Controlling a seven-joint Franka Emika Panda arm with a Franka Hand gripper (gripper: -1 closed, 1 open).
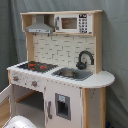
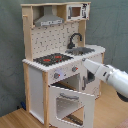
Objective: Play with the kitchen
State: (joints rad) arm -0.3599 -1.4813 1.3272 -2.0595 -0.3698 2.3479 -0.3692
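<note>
Pincer: state unclear (hidden) | arm [image 2: 107,75] beside kitchen [image 2: 60,55] | oven door [image 2: 70,102] open below

Kitchen [image 1: 65,75] [image 2: 62,65]: white and light wood, upright on floor; windowed oven door [image 2: 72,105] swung open.

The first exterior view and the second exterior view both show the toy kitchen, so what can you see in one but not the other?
Both exterior views show a small dark panel on the cupboard front. Only the second exterior view shows the robot arm reaching toward the knobs. Both show the kitchen, its hob, sink, faucet and hood.
</note>
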